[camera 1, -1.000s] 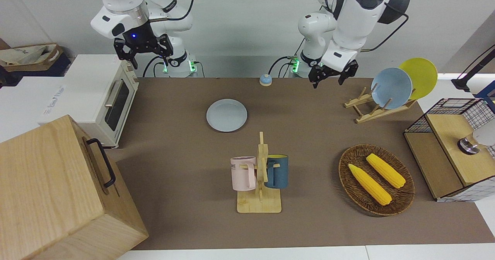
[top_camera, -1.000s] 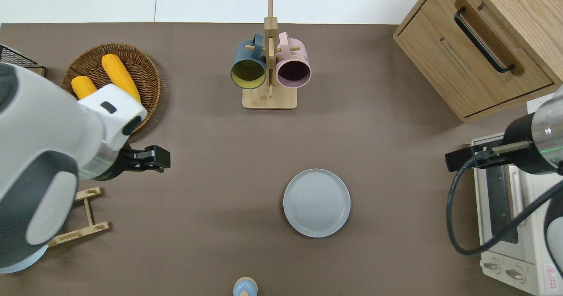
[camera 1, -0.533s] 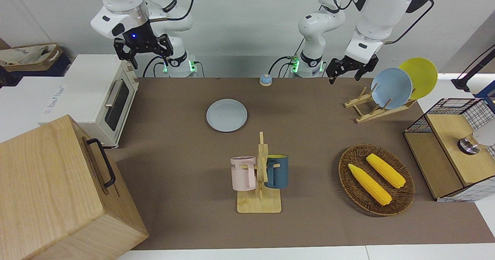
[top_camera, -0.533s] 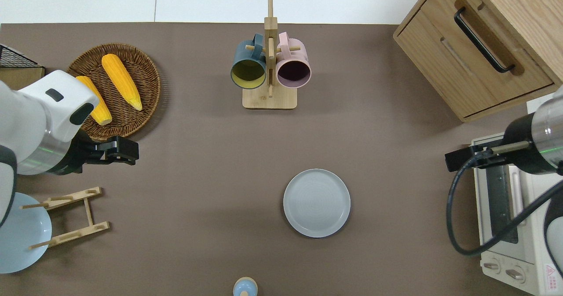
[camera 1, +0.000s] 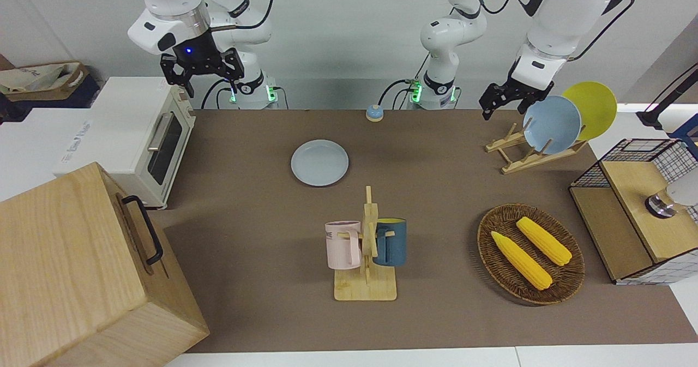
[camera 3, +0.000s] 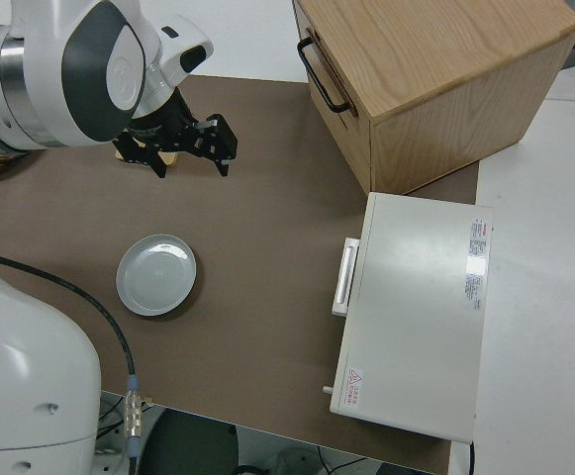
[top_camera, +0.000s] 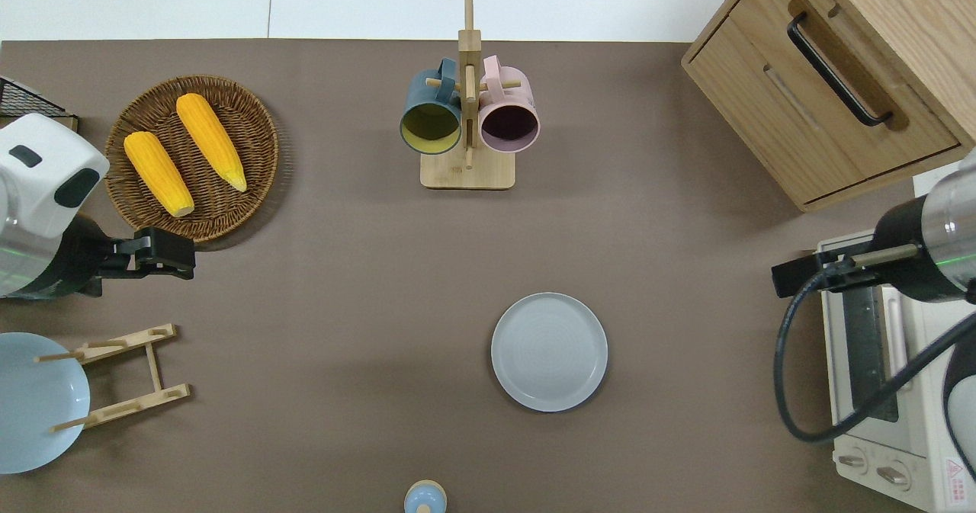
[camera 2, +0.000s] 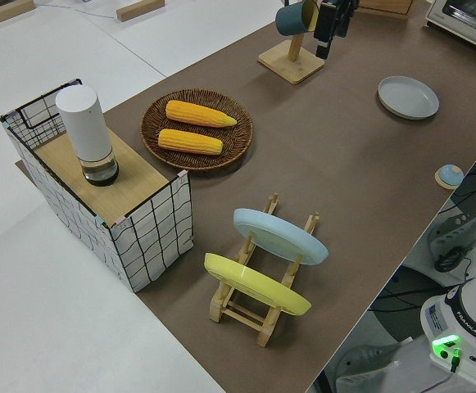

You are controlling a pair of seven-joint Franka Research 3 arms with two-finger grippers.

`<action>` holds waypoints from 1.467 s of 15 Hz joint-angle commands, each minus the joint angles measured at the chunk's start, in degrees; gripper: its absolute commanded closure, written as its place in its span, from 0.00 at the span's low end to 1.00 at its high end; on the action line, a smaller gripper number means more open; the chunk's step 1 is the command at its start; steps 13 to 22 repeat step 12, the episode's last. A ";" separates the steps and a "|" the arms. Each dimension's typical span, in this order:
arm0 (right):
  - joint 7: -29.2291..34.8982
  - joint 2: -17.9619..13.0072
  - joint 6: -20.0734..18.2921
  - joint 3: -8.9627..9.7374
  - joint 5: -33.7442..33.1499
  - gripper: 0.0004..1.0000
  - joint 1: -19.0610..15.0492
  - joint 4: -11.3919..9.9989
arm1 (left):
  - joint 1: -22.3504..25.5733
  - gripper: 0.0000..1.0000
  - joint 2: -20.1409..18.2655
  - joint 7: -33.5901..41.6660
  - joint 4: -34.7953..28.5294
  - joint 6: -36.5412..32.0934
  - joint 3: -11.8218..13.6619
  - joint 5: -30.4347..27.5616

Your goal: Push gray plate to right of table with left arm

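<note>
The gray plate (camera 1: 319,162) lies flat on the brown table (camera 1: 262,203), nearer to the robots than the mug rack. It also shows in the overhead view (top_camera: 549,351), the left side view (camera 2: 408,97) and the right side view (camera 3: 156,274). My left gripper (camera 1: 504,102) is open and empty, up in the air. In the overhead view it (top_camera: 164,252) is over bare table between the corn basket and the plate rack, far from the gray plate. My right gripper (camera 1: 202,75) is open and parked.
A mug rack (top_camera: 467,117) holds a pink and a blue mug. A wicker basket (top_camera: 252,128) holds two corn cobs. A wooden rack (camera 1: 531,151) holds a sky-blue and a yellow plate. A toaster oven (camera 1: 147,132), a wooden cabinet (camera 1: 82,269) and a small bell (camera 1: 374,113) are also there.
My left arm has swung toward its own end of the table, away from the gray plate and off the corn basket. The gray plate and the right arm have not moved.
</note>
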 commanded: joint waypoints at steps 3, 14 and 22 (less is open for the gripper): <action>0.73 -0.16 -0.77 0.79 0.33 0.02 -1.11 0.50 | -18.20 0.00 0.19 1.20 2.08 -2.10 18.52 0.31; 0.73 -0.16 -0.77 0.79 0.33 0.02 -1.11 0.50 | -21.47 0.00 0.28 1.29 1.99 -2.10 21.36 -0.04; 0.73 -0.16 -0.77 0.79 0.33 0.02 -1.11 0.50 | -21.47 0.00 0.28 1.29 1.99 -2.10 21.36 -0.04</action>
